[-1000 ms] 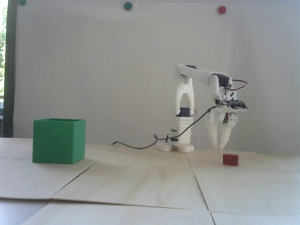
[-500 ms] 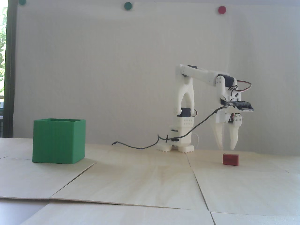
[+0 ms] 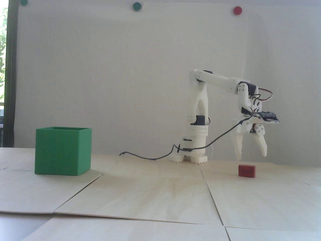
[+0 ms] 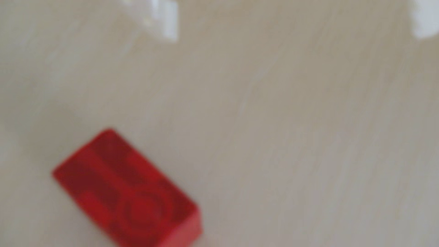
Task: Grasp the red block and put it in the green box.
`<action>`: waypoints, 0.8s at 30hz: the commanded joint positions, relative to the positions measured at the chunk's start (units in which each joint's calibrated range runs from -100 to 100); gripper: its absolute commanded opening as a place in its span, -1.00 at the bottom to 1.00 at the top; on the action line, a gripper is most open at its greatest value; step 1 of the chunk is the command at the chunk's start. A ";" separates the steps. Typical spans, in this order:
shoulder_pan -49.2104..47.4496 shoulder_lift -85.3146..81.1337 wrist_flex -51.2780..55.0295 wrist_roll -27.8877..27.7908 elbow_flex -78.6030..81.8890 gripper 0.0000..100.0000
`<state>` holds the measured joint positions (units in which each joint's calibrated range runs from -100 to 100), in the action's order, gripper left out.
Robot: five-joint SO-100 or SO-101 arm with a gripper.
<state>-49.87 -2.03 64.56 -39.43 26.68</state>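
The red block (image 3: pixel 247 171) lies flat on the pale wooden table, right of the arm's base in the fixed view. The white gripper (image 3: pixel 252 157) hangs just above it, pointing down, open wide with nothing between its fingers. In the blurred wrist view the red block (image 4: pixel 126 192) sits at the lower left, and the gripper (image 4: pixel 297 35) shows only as two white fingertips (image 4: pixel 166 21) at the top edge, far apart. The green box (image 3: pixel 62 150) stands upright on the table far to the left in the fixed view.
The arm's white base (image 3: pixel 191 155) stands to the left of the block and further back. A black cable (image 3: pixel 155 157) trails from the wrist across the table toward the left. Seams run between the wooden panels (image 3: pixel 210 195).
The gripper has shifted right and come over the block, and its fingers have spread from nearly shut to wide open. Block and box have not moved.
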 commanded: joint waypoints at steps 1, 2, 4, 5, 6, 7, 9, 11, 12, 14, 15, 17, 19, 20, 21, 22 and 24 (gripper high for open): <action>4.63 -0.37 -4.44 0.08 -0.41 -0.32; 5.35 -0.37 -4.44 -0.24 -0.68 -0.32; 7.61 -0.37 -4.36 -1.95 -0.86 -0.32; 9.05 -0.30 -4.36 -2.74 -0.95 -0.32; 10.42 -0.22 -4.44 -3.36 -1.04 -0.32; 11.79 0.34 -4.44 -3.78 -1.12 -0.32; 13.96 2.39 -4.44 -4.51 -1.21 -0.32; 15.17 4.99 -4.53 -4.71 -2.37 -0.32; 15.57 6.65 -4.53 -4.61 -3.70 -0.32; 16.53 8.71 -4.53 -4.30 -5.92 -0.32; 16.77 9.42 -4.44 -4.25 -6.98 -0.32; 17.10 10.13 -4.19 -4.25 -8.13 -0.32; 17.82 10.21 -4.36 -4.19 -8.67 -0.32; 17.82 10.21 -4.36 -4.19 -8.75 -0.32; 17.82 10.13 -4.44 -4.25 -8.75 -0.32; 17.82 10.13 -4.44 -4.40 -8.75 -0.32; 17.58 10.13 -4.27 -4.45 -8.75 -0.32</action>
<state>-32.59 8.51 61.15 -43.54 22.11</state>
